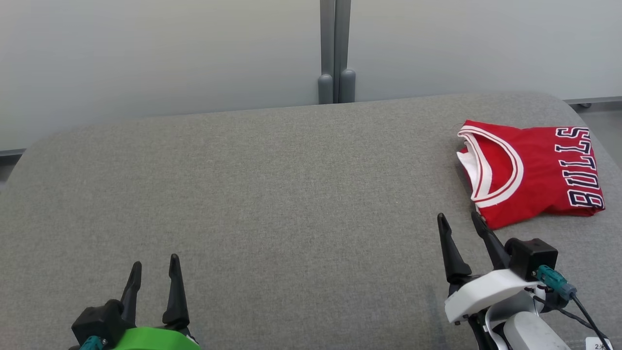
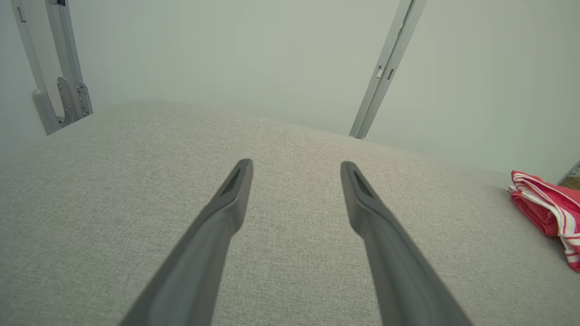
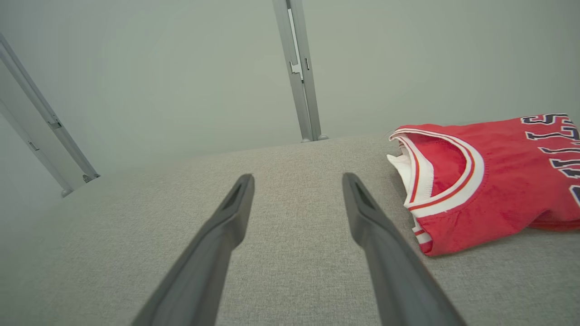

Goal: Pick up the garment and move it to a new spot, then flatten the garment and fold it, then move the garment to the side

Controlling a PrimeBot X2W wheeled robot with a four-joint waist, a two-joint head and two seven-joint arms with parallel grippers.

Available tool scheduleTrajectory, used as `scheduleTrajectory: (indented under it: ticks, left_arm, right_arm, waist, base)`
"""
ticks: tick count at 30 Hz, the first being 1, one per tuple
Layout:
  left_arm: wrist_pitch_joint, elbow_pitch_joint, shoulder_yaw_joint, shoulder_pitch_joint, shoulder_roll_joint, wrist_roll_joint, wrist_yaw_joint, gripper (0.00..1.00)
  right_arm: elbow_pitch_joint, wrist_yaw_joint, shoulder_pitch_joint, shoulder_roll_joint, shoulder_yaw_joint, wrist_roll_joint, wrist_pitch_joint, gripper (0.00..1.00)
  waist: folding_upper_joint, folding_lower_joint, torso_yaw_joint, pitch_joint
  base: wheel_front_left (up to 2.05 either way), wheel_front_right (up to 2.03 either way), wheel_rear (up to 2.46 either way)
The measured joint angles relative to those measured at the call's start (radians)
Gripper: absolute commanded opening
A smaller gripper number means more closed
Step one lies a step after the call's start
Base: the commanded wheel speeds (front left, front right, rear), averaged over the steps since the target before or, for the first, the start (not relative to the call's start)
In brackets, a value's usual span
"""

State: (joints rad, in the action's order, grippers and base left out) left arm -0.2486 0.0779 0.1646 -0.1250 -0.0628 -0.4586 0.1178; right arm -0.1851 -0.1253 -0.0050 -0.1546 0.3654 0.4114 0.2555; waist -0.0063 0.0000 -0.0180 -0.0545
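Head view, folded red jersey [image 1: 537,167], woven tabletop [image 1: 267,194]

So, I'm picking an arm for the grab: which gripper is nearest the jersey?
The right gripper: its open jaws end right beside the near corner of the jersey, while the left gripper sits far off across the grey cushion.

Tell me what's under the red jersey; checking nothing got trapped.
The red Bulls jersey lies on the grey fabric surface; white cloth peeks at its collar. Anything beneath is covered.
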Motion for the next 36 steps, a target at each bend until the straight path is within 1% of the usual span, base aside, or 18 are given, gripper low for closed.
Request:
scheduleTrajectory:
  ticks: [8,13,31,32,36]
  left_arm:
    - [0.0,0.0,0.006,0.0,-0.002,0.026,0.001,1.0]
    - [0.0,0.0,0.007,-0.001,-0.002,0.027,0.001,1.0]
    - [0.0,-0.002,0.009,-0.002,-0.001,0.035,0.001,1.0]
    - [0.0,-0.001,0.01,-0.002,0.0,0.036,0.001,0.0]
    - [0.002,0.048,0.015,-0.004,0.016,0.036,0.001,0.0]
  right_arm:
    - [0.025,0.0,0.018,0.011,-0.005,-0.044,0.0,1.0]
    - [0.035,0.0,0.033,0.026,-0.015,-0.054,0.0,1.0]
    - [0.059,0.0,0.059,0.046,-0.039,-0.088,0.0,1.0]
    - [0.058,0.0,0.06,0.048,-0.04,-0.088,0.0,0.0]
    - [0.016,0.001,0.085,0.06,-0.033,-0.088,-0.001,0.0]
  waist:
    - [0.0,0.0,0.0,0.0]
    - [0.0,0.0,0.001,0.001]
    - [0.0,0.0,0.005,0.004]
    - [0.0,0.0,0.005,0.004]
    - [0.0,0.0,0.005,0.004]
  base:
    - [0.0,0.0,0.0]
    - [0.0,0.0,0.0]
    - [0.0,0.0,0.0]
    - [0.0,0.0,0.0]
    - [0.0,0.0,0.0]
